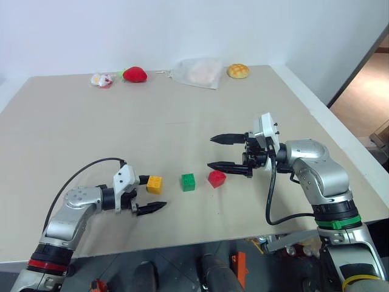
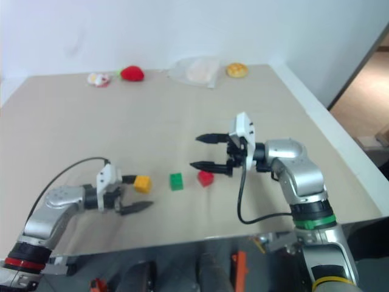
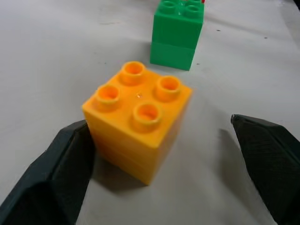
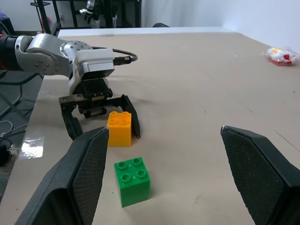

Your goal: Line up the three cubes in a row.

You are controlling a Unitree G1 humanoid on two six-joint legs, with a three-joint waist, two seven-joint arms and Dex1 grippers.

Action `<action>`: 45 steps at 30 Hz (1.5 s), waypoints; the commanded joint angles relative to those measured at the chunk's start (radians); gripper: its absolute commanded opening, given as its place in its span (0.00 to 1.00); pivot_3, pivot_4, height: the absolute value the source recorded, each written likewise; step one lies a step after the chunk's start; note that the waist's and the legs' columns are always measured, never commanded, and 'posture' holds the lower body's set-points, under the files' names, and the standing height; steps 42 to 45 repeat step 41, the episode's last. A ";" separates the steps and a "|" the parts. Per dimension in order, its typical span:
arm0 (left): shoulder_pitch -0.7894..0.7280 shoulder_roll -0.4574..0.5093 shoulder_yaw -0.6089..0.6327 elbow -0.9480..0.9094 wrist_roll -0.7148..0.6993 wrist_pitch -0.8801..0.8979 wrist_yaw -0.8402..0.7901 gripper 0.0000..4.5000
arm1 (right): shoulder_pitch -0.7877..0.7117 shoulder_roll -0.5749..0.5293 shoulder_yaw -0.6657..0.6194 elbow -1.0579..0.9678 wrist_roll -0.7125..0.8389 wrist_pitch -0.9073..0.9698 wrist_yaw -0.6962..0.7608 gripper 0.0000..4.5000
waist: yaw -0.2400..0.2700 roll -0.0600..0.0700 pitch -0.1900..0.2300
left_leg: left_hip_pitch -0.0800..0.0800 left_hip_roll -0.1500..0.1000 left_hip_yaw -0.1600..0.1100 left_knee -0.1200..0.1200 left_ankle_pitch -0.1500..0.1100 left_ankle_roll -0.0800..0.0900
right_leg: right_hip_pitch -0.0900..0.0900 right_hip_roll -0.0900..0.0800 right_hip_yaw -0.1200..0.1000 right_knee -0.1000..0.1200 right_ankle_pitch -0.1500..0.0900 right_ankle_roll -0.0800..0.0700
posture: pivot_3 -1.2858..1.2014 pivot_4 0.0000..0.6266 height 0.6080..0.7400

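Observation:
Three studded cubes sit in a row near the table's front: yellow-orange (image 1: 154,184), green (image 1: 188,182) and red (image 1: 217,178), with small gaps between them. My left gripper (image 1: 153,194) is open, and its fingers straddle the yellow-orange cube (image 3: 138,119). One finger (image 3: 51,178) stands close beside the cube, the other (image 3: 267,159) well apart from it. The green cube (image 3: 177,33) lies just beyond. My right gripper (image 1: 210,152) hovers open above the table, just right of the red cube, holding nothing.
Along the far edge lie a red strawberry toy (image 1: 134,74), a small wrapped item (image 1: 101,79), a clear plastic bag (image 1: 197,73) and a round bun (image 1: 238,71). The table's front edge (image 1: 182,246) runs close below the cubes.

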 commanded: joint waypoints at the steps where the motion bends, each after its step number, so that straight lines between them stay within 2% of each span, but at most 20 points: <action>1: 0.016 0.037 0.019 0.046 0.034 -0.024 0.014 0.99 | -0.034 -0.003 -0.020 -0.020 0.021 -0.003 0.006 0.88 | -0.003 0.000 0.000 | 0.001 0.000 0.000 0.001 0.000 0.000 | 0.000 0.000 0.001 0.000 0.000 0.000 | 0.52 0.24 1.00; 10: 0.105 0.177 0.124 0.149 0.042 -0.110 0.039 0.99 | -0.045 -0.018 -0.037 -0.009 0.034 0.001 0.024 0.88 | -0.034 0.000 0.000 | 0.012 -0.001 -0.002 -0.006 0.000 0.000 | -0.001 0.005 0.006 0.000 0.003 -0.005 | 0.52 0.24 1.00; 18: 0.144 0.227 0.207 0.202 0.023 -0.138 0.046 0.99 | -0.059 -0.008 -0.024 0.007 0.036 -0.008 0.031 0.88 | -0.038 0.000 0.000 | 0.017 -0.001 -0.011 -0.012 -0.001 0.000 | -0.003 0.012 0.006 0.000 0.005 -0.008 | 0.52 0.24 1.00; 21: 0.173 0.249 0.264 0.139 -0.052 -0.052 0.037 0.99 | -0.065 -0.017 -0.027 0.021 0.033 -0.011 0.041 0.88 | -0.051 0.000 0.000 | 0.017 -0.001 -0.012 -0.013 -0.001 0.000 | -0.004 0.013 0.006 0.000 0.005 -0.009 | 0.52 0.24 1.00; 26: 0.237 0.279 0.411 -0.019 -0.215 0.193 0.084 0.99 | -0.057 -0.057 -0.058 0.078 0.013 -0.028 0.034 0.88 | -0.065 -0.001 0.001 | 0.016 -0.001 -0.013 -0.016 -0.001 0.000 | -0.006 0.013 0.006 0.000 0.005 -0.010 | 0.52 0.24 1.00; 29: 0.227 0.265 0.520 -0.031 -0.296 0.304 0.157 0.99 | -0.045 -0.080 -0.098 0.131 0.006 -0.036 0.009 0.88 | -0.058 -0.003 0.002 | 0.014 -0.003 -0.014 -0.016 -0.003 -0.003 | -0.006 0.011 0.006 -0.001 0.004 -0.010 | 0.52 0.24 1.00; 34: 0.209 0.221 0.603 -0.051 -0.342 0.372 0.271 0.99 | -0.002 -0.084 -0.124 0.180 -0.004 -0.035 -0.025 0.88 | -0.053 -0.003 0.002 | 0.011 -0.003 -0.014 -0.016 -0.009 -0.012 | -0.005 0.011 0.007 -0.003 -0.002 -0.008 | 0.52 0.24 1.00; 41: 0.267 0.139 0.619 -0.164 -0.396 0.401 0.321 0.99 | 0.088 -0.073 -0.135 0.176 -0.027 -0.032 -0.102 0.88 | -0.049 -0.004 0.001 | 0.009 -0.003 -0.014 -0.016 -0.016 -0.016 | -0.005 0.011 0.007 -0.003 -0.007 -0.003 | 0.52 0.24 1.00; 45: 0.267 0.139 0.619 -0.164 -0.396 0.401 0.321 0.99 | 0.088 -0.073 -0.135 0.176 -0.027 -0.032 -0.102 0.88 | -0.049 -0.004 0.001 | 0.009 -0.003 -0.014 -0.016 -0.016 -0.016 | -0.005 0.011 0.007 -0.003 -0.007 -0.003 | 0.52 0.24 1.00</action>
